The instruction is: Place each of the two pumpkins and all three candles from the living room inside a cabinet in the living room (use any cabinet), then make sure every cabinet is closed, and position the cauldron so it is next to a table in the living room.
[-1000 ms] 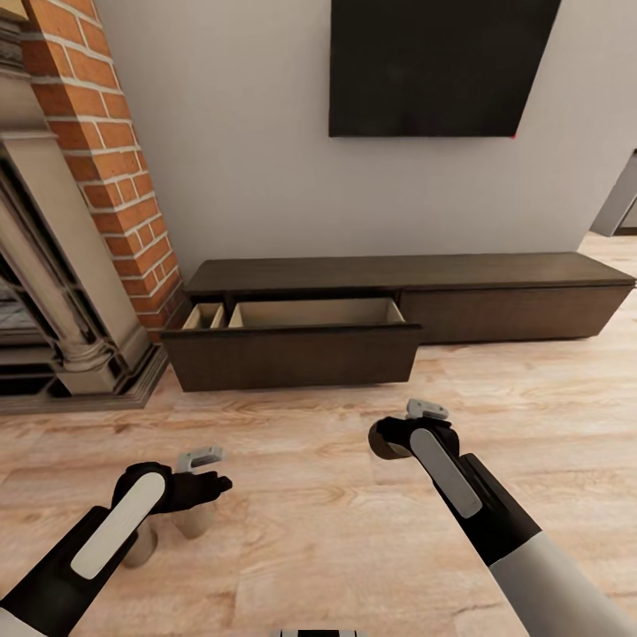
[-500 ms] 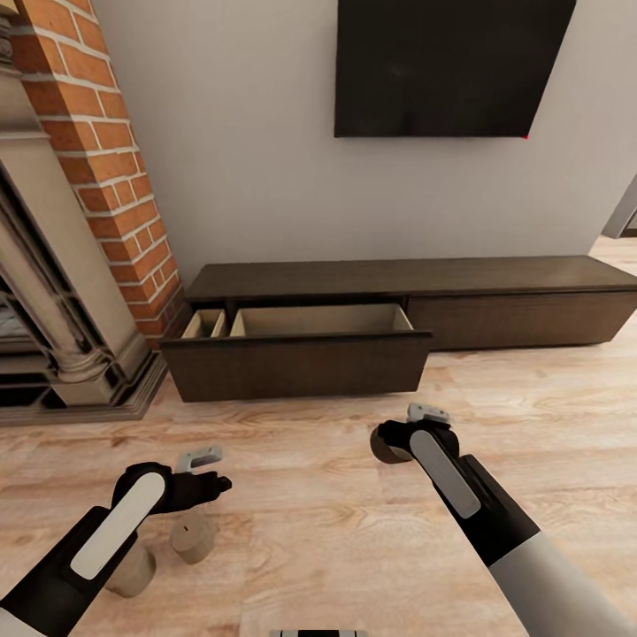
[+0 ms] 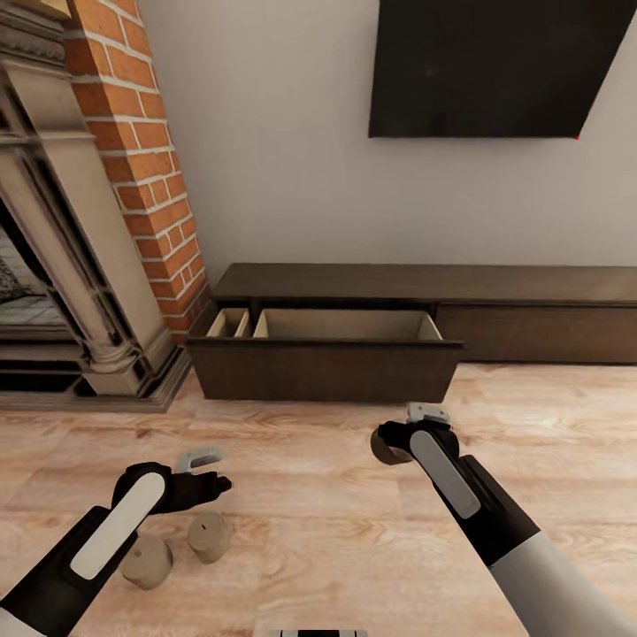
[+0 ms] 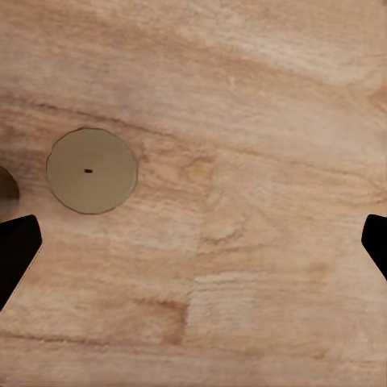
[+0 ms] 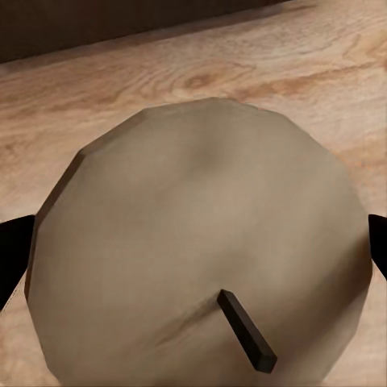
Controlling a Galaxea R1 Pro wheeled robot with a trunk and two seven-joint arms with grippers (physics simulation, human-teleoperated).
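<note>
Our right gripper (image 3: pixel 389 442) is clamped on a tan candle (image 5: pixel 201 242), its round top and short dark wick filling the space between the fingers (image 5: pixel 12 250) in the right wrist view, held above the plank floor (image 3: pixel 318 460). Our left gripper (image 3: pixel 217 484) hangs with its fingers spread wide apart and nothing between them; just below it on the floor stand two more candles, one (image 3: pixel 209 536) directly under the fingertips and the other (image 3: pixel 147 561) beside it, partly behind our left forearm. From the left wrist camera we see one of them from above (image 4: pixel 91 170). Farther ahead, against the white wall, the cabinet (image 3: pixel 425 283) has its left drawer (image 3: pixel 323 354) pulled out, pale interior showing. The brick fireplace (image 3: pixel 97 221) stands to its left, and the black TV (image 3: pixel 495 66) hangs above.
</note>
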